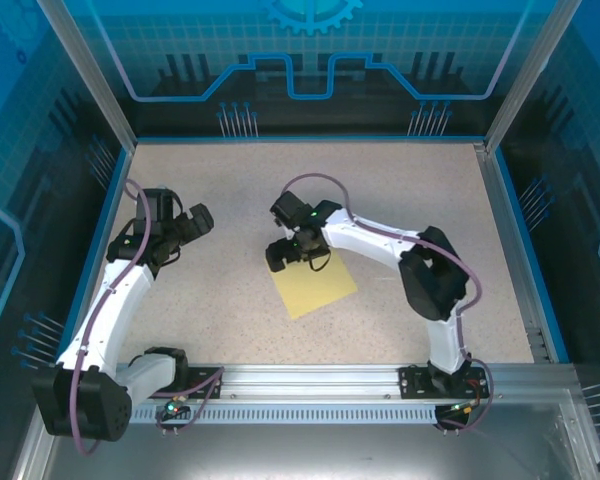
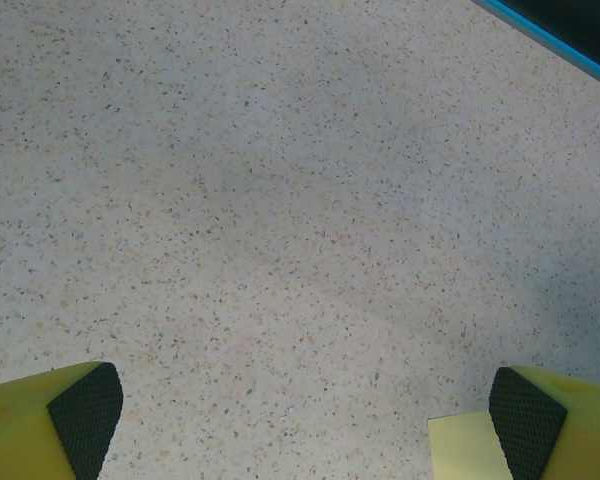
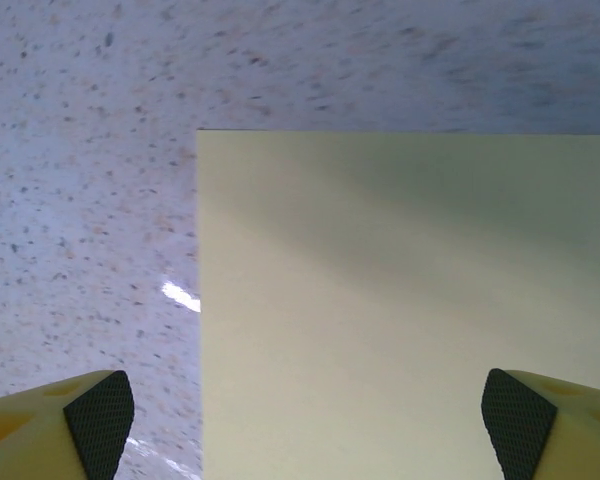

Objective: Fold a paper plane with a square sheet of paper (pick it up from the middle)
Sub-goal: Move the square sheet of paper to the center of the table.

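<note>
The square sheet of paper point(image 1: 315, 286) is pale yellow and lies flat and unfolded on the speckled table, just right of centre. No paper plane is in view. My right gripper point(image 1: 292, 251) hovers low over the sheet's far-left corner. Seen from the right wrist, the right gripper point(image 3: 308, 415) is open, its left pad point(image 3: 100, 415) over bare table and its right pad over the sheet point(image 3: 410, 300). My left gripper point(image 1: 187, 228) is open, off to the left of the paper. From the left wrist, one corner of the sheet point(image 2: 465, 447) sits beside the right pad of the left gripper point(image 2: 305, 420).
The speckled table point(image 1: 400, 190) is ringed by a blue border and dark walls. The blue edge point(image 2: 550, 35) runs along the table's far side. An aluminium rail point(image 1: 310, 380) carrying both arm bases lies along the near edge.
</note>
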Controlling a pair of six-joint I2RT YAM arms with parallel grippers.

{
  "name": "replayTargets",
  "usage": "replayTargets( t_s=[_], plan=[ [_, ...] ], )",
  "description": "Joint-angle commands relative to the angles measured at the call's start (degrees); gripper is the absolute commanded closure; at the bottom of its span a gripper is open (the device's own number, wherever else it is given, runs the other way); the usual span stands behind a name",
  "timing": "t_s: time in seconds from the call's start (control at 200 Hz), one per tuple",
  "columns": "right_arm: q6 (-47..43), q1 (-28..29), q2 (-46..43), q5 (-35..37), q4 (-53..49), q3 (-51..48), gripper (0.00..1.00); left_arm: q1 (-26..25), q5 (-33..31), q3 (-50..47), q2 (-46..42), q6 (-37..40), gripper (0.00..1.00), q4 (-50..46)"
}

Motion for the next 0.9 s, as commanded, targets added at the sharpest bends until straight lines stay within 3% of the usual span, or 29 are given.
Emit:
replayTargets(
  t_s=[0.0,0.34,0.71,0.895],
  plan=[
    [1.45,-0.35,4.2,-5.38,0.71,2.9,0.07,0.6,1.28,1.23,-0.35,-1.14,0.02,-1.21],
    [3.54,-3.26,6.62,-5.99,2.17,-1.02,0.06,0.6,1.13,0.71,-0.05,-1.23,0.01,-0.97],
    [5.71,-12.12,-6.42,-2.79,5.73,-19.52,0.06,0.6,1.31,0.71,-0.12,-1.06,0.02,-1.52],
    [2.62,-12.15,-11.98,2.09,2.01,-18.06,0.06,0.55,2.16,-0.44,-0.51,-2.24,0.01,-0.76]
  ],
)
